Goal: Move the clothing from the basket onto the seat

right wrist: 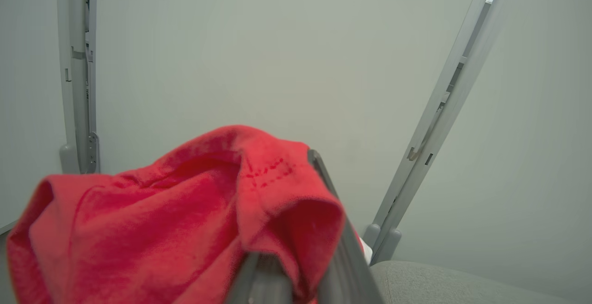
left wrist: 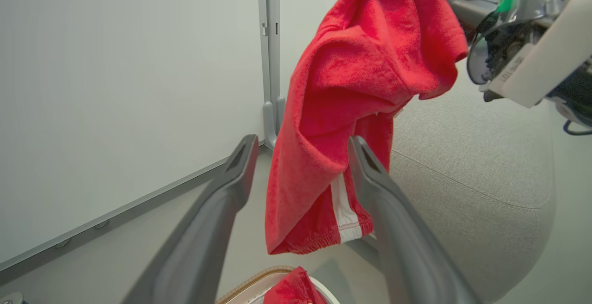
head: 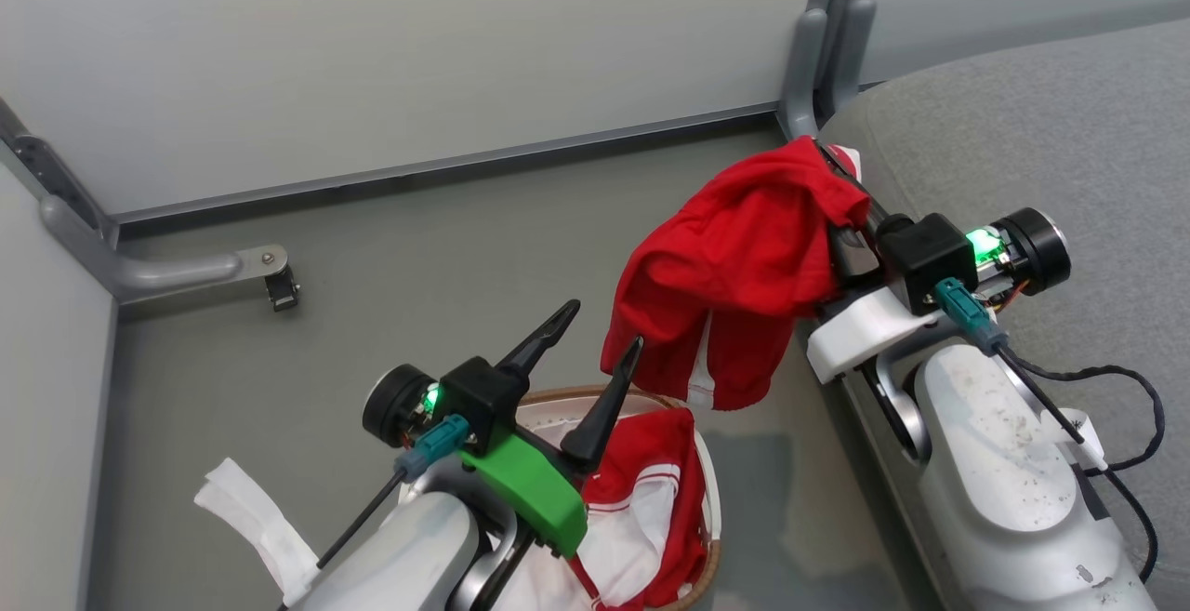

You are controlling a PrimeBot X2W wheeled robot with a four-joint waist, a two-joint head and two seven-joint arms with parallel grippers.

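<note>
Bare grey floor (head: 446, 258), pale partition walls (head: 372, 53) on grey metal posts. A grey woven seat (head: 1051, 127) fills the right of the head view.

- Red garment (head: 734, 267): held in the air by the right pincer (head: 837, 169), which is closed on a bunched fold at the garment's top. It hangs beside the seat's rounded edge and is not yet over the cushion.
- Left pincer (head: 602, 325): spread wide and holding nothing, poised above the basket (head: 558, 396). In the left wrist view its two fingers are seen on either side of the hanging cloth; whether they touch it cannot be told.
- More red-and-white clothing (head: 651, 462) lies in the basket.

Handling, as judged:
- The cloth is light, soft and fully limp.
- It is not fragile, and it sags from whatever point is pinched.
- A thick gathered fold or the elasticated hem is likely to give the surest hold; a single thin layer may slide out.

Orientation:
- The long axis is close to vertical, running down from the pinch.
- The elasticated hem with its white side stripe is lowest and points at the floor by the basket's far rim.
- The upper part is draped over the right pincer's fingers.
</note>
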